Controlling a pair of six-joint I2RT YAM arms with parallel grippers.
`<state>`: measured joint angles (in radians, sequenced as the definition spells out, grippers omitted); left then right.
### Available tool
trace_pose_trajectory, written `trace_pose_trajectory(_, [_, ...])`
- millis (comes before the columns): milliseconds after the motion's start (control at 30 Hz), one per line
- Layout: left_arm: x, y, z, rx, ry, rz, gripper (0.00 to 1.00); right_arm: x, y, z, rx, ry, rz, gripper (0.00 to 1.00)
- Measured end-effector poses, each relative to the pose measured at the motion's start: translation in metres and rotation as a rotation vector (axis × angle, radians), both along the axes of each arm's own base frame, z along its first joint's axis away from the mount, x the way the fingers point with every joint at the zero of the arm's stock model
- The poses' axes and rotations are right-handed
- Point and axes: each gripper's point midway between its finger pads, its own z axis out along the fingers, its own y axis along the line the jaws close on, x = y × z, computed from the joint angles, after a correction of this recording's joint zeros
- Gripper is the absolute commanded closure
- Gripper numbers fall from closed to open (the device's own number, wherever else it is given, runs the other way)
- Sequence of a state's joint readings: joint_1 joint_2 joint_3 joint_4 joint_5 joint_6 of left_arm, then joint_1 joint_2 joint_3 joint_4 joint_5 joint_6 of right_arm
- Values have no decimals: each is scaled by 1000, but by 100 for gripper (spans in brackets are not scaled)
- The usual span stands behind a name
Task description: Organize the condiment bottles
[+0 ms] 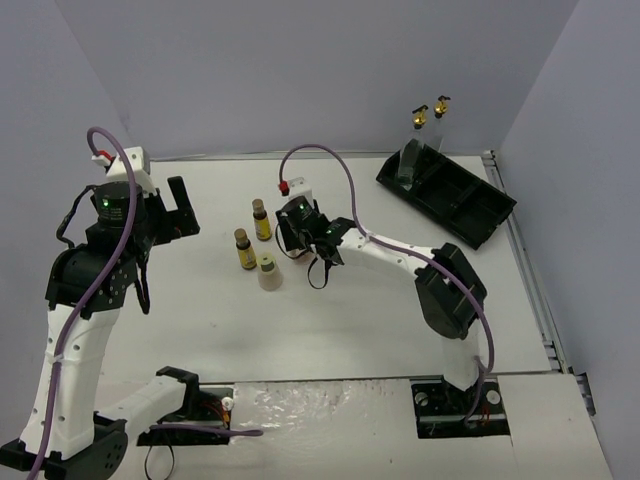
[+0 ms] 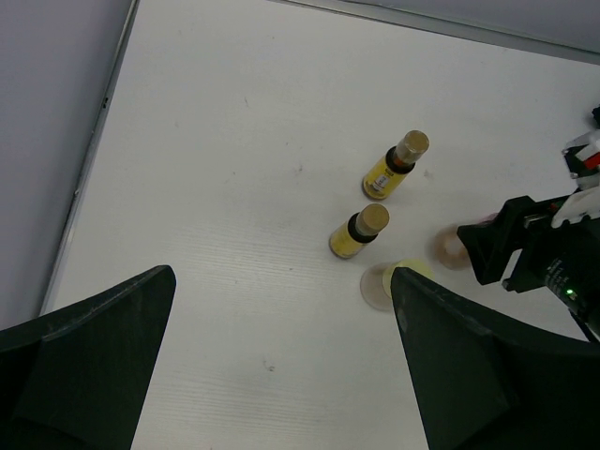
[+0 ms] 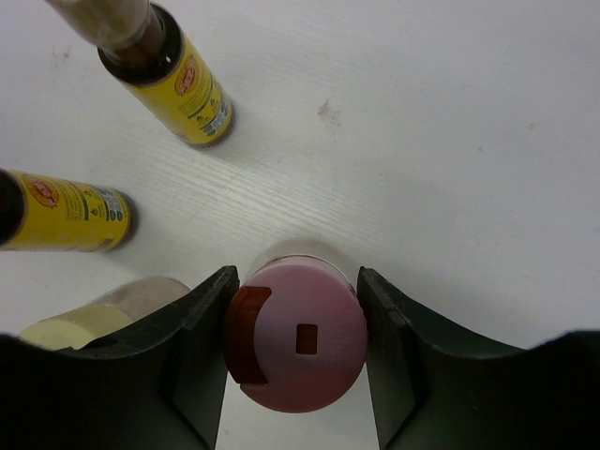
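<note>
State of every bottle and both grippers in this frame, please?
Pink-capped bottle: upright just off the table, gripped at the cap.
Right gripper: shut on the pink-capped bottle.
Left gripper: open, empty.
Two amber bottles: upright, free.
Cream-capped bottle: upright, free.
Two spouted glass bottles: upright in the tray.

Light: bright, even, soft, from above in all three views
Shadows: faint, short; dark smudges at the feet of the amber bottles [image 3: 192, 89], right wrist view
Glare: rippled shine on the table [image 1: 300, 410] at its near edge, overhead view
Focus: left fingers [image 2: 84, 356] dark and soft; pink bottle [image 3: 295, 337] sharp, the cap at top left smeared
Distortion: bottles lean outward in the right wrist view
Wash-out: cream bottle [image 2: 384, 281] pale against the table
</note>
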<state>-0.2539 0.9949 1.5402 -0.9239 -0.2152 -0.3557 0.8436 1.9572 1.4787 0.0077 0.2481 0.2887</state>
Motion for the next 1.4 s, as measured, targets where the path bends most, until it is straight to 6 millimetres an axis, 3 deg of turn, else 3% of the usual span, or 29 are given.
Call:
trace_pose_trajectory(100, [0,0,0,3,-1,-1,3,2,-17,31,25,-40,-32,100])
trace_pose_trajectory(167, [-1,1,0,3,-3,-1,3,6,-45,62,56,-75,-80,100])
trace_pose_trajectory(267, [-3,1,-2,3,-1,-2,3,29,-116,125,134,-167,-226,100])
trace_pose_trajectory(367, [-3,1,-3,2,-1,-2,3,57,-217,179,212,-271,-439,100])
trace_pose_trajectory(467, [-3,1,-4,2,-1,-2,3,69,-306,193,242,-312,-631,100])
trace_pose_trajectory(567, [-2,0,-5,-1,-1,-7,3,70,-348,177,256,-272,-730,100])
trace_pose_trajectory(700, [-1,-1,-4,-2,-3,-8,3,73,-366,150,275,-193,-785,100])
trace_pose_trajectory(933, [2,-2,-2,-7,-15,-11,3,83,-389,122,324,-122,-872,100])
trace_pose_trajectory(1233, [9,-6,-10,-11,-9,-20,3,148,-400,108,362,-122,-918,100])
trace_pose_trajectory(1400, [13,-6,-12,-11,-11,-17,3,173,-403,101,353,-127,-933,100])
